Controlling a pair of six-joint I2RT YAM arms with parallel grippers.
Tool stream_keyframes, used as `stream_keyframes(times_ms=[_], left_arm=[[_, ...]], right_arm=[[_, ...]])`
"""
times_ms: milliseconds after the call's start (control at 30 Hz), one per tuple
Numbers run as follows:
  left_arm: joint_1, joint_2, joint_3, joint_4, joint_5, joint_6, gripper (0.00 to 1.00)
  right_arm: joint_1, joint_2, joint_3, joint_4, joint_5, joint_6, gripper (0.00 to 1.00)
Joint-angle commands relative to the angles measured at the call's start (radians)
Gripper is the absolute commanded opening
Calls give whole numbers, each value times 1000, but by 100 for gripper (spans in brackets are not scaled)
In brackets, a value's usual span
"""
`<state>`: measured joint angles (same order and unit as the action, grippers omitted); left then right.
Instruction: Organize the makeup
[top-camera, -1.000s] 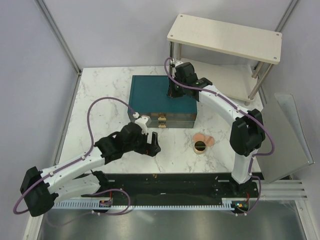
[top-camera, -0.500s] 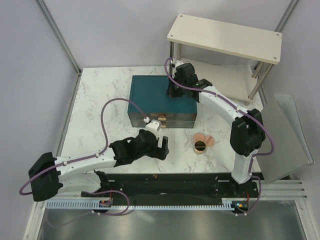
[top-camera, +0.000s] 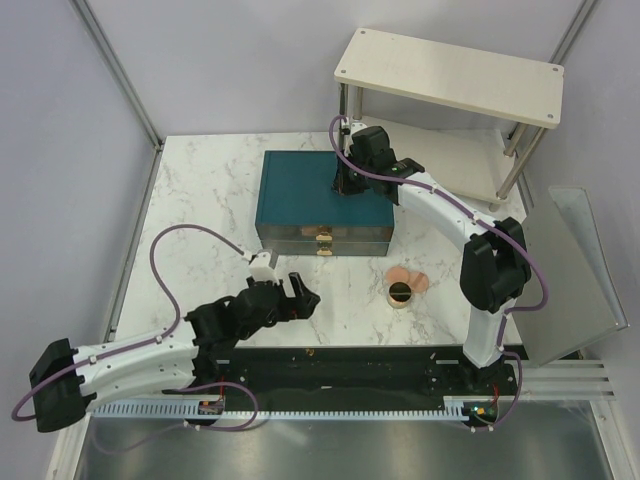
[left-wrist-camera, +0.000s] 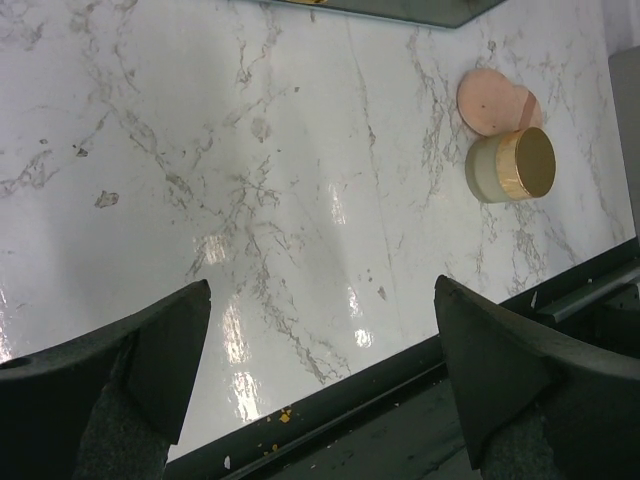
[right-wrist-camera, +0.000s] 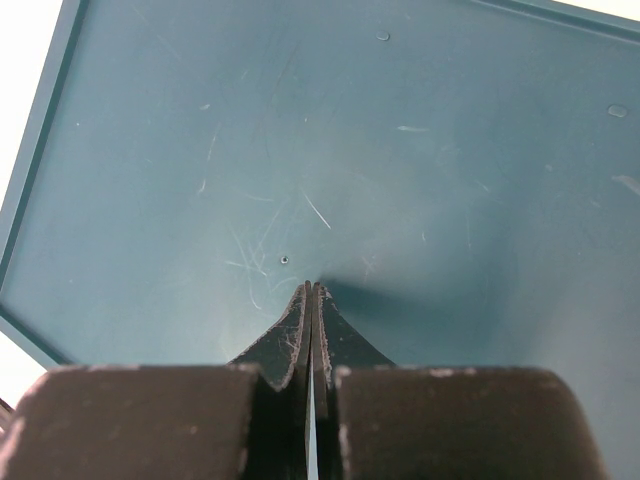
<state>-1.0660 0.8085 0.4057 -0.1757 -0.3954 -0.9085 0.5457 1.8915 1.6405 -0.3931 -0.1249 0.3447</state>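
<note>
Gleaming marble table (top-camera: 200, 190) bears compact (top-camera: 400, 293); grey walls (top-camera: 230, 60); wooden shelf (top-camera: 450, 72) behind.

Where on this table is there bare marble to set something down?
Widest bare marble: left of the teal box, out to the table edge. A smaller patch lies between the open left claw and the compact. Crowded front right, where compact, pads and right arm sit close together.
</note>
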Motion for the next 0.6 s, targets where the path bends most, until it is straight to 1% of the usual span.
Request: stream_keyframes(times_ms=[0,67,100,133,233,300,400,500,567], left_arm=[[6,-8,-16,82,-57,-69,99],[8,56,18,81,-43,-35,99],[8,90,36,73,-37,5,99],[8,153,79,64,-16,22,99],[8,274,140,58,-3,82,99],[8,314,166,71,-11,117,98],[8,368,188,102,-48,169,95],[8,405,200,143,-85,230,95],[8,437,202,200,-109,276,95]], right_arm=[[-1,17,-30,-59,-1,-1,1],[-1,17,-30,-58,-2,-1,1],[-1,17,-31,-58,-2,0,1],[0,18,-31,-59,-2,-1,1],[-1,20,-31,-59,-2,0,2],[-1,20,-31,-58,-1,0,2],[-1,18,-36,-58,-1,0,2],[-1,23,-36,-59,1,0,3],[-1,29,-34,-59,-1,2,3]])
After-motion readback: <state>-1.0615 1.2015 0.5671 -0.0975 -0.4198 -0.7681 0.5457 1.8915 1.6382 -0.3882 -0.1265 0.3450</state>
